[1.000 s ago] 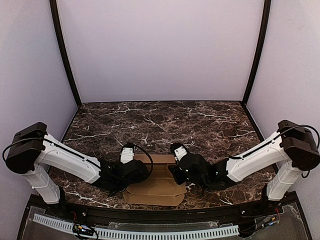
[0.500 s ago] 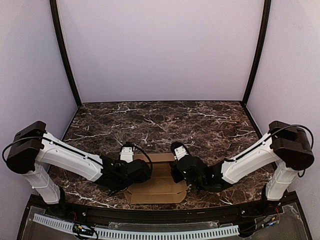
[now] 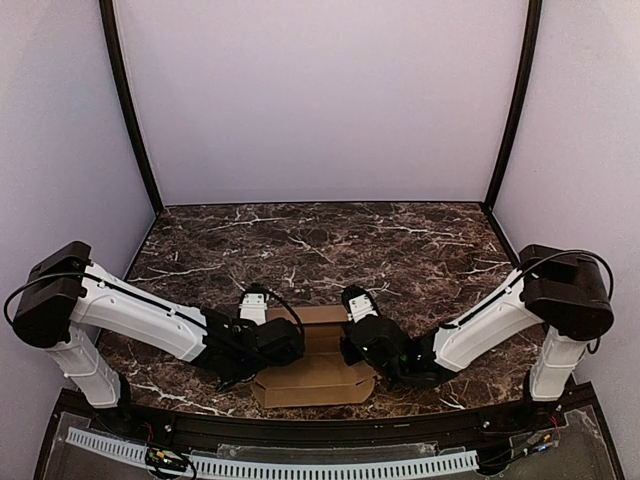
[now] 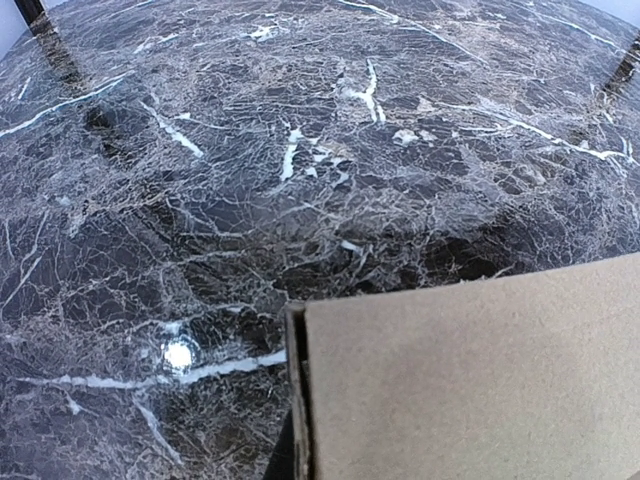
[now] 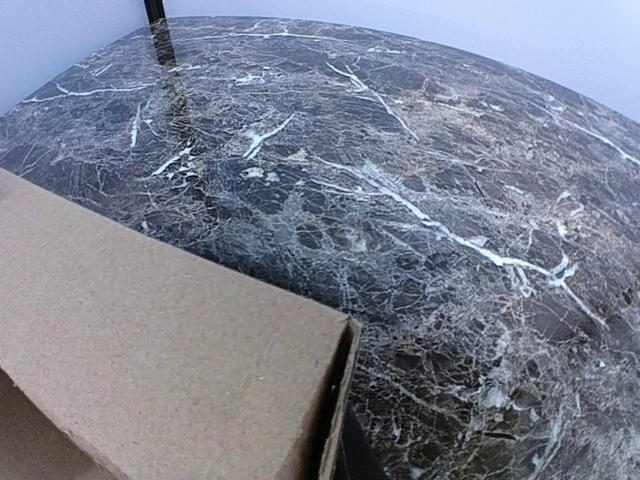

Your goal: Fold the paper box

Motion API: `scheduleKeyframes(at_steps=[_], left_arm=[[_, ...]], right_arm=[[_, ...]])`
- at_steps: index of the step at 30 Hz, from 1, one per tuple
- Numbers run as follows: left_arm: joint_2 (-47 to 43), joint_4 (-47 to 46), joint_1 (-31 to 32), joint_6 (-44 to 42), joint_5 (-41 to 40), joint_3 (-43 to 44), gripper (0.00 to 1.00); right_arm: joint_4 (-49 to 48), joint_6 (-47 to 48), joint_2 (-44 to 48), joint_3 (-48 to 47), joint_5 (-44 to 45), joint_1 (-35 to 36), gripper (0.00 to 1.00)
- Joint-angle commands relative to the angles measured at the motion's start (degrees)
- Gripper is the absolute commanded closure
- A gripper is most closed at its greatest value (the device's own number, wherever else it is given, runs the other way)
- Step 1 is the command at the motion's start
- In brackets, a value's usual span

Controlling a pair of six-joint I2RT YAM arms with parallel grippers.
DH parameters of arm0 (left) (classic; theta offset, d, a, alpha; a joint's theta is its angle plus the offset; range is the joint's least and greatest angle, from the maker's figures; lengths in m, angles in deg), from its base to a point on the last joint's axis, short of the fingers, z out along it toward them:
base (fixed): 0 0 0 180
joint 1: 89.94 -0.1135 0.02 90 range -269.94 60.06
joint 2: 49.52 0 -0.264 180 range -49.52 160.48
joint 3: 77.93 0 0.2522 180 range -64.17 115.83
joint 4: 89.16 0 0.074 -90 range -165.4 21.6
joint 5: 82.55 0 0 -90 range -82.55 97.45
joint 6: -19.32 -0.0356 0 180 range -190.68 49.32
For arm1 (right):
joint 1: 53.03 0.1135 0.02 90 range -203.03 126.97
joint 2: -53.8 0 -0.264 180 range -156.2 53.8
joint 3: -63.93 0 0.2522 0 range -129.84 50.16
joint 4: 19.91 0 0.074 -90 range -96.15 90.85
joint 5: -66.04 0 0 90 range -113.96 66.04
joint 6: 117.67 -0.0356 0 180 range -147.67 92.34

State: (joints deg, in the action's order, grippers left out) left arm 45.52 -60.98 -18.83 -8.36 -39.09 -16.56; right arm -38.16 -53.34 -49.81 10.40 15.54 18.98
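Paper box (image 3: pixel 318 374) sits partly folded at the near edge of the desk (image 3: pixel 300 250), and it could flop flat

My left tool (image 3: pixel 288 338) is clenched at the left wall, but I can't see if it actually pinches the card. My right tool (image 3: pixel 353 336) is at the right wall with its fingers hidden, so I can't tell its state. If a wall slips free or I squeeze unevenly, I reckon the panel buckles or the sheet skates off the front.

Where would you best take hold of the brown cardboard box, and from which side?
Probably the brown cardboard box by its left edge and right edge, coming in sideways from each end: those thin edges seem raised off the marble table; its middle lies flat.
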Motion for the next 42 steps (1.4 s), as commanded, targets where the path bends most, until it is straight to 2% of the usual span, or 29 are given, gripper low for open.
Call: scheduleKeyframes(at_steps=[1,4,13,26,33,38,40,42], left_arm=[[0.1,0.0,0.9,1.3,0.3,2.0,0.99],[0.6,0.1,0.9,1.1,0.6,2.5,0.99],[2.3,0.4,0.9,-0.1,1.4,4.1,0.96],[1.4,0.6,0.9,-2.5,4.2,4.0,0.65],[-4.3,-0.4,0.9,-7.3,8.0,-1.9,0.47],[-13.0,-8.6,0.9,-16.7,15.0,-10.3,0.37],[-16.5,-12.4,0.9,-22.1,20.1,-13.4,0.28],[-19.5,-13.1,0.9,-25.5,22.3,-15.2,0.26]], right_arm=[[-2.8,0.4,-1.9,-1.3,0.3,0.4,0.91],[-3.1,0.4,-2.2,-1.4,0.6,0.4,1.00],[-3.6,0.7,-1.9,-1.3,0.7,0.3,1.00],[-3.8,3.4,-1.6,-1.7,1.4,0.2,1.00],[-5.2,7.3,-1.3,-1.1,-0.2,-1.5,1.00],[-9.1,11.9,-1.6,0.0,-4.6,-3.9,1.00],[-11.1,14.1,-2.0,0.3,-6.1,-4.5,1.00],[-12.9,16.1,-2.3,0.7,-8.1,-5.2,1.00]])
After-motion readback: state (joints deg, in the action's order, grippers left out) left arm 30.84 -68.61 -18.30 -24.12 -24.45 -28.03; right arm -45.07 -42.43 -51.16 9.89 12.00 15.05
